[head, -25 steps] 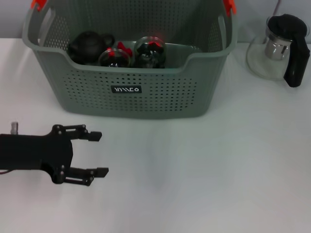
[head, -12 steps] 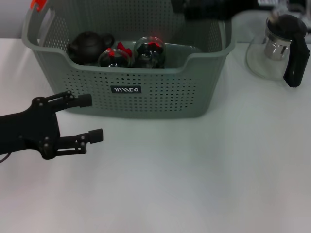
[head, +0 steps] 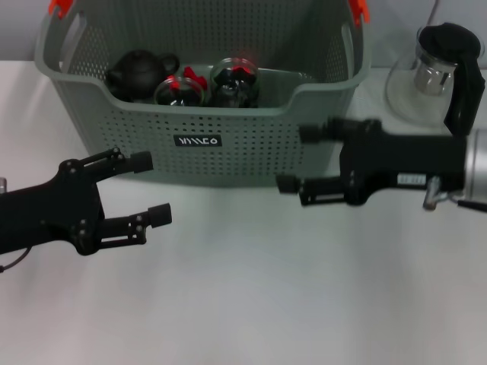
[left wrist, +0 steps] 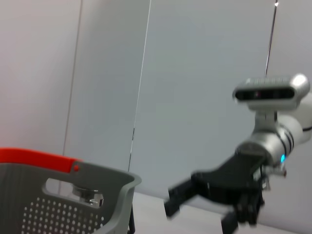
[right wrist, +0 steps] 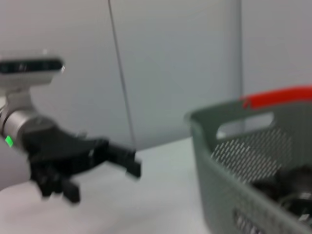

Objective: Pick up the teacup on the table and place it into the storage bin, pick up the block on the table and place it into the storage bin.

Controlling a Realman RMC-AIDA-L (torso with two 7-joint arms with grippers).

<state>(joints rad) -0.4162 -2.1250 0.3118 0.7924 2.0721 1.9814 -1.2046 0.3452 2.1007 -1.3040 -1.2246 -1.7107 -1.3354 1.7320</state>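
The storage bin (head: 199, 144) stands at the back of the white table (head: 251, 296). Inside it lie a dark teapot (head: 138, 71) and two glass vessels with red pieces (head: 181, 90) (head: 236, 80). I cannot tell which of these is the teacup or the block; neither shows on the table. My left gripper (head: 151, 188) hovers open and empty before the bin's left front. The right gripper (head: 299, 158) is open and empty before the bin's right front corner. The left wrist view shows the right gripper (left wrist: 200, 217) beyond the bin (left wrist: 73, 195). The right wrist view shows the left gripper (right wrist: 105, 183) beside the bin (right wrist: 234, 161).
A glass pitcher (head: 434, 72) with a black lid and handle stands at the back right, just behind my right arm. White table surface stretches in front of both grippers.
The right arm has come down from above the bin's back to its right front. The left gripper has risen a little.
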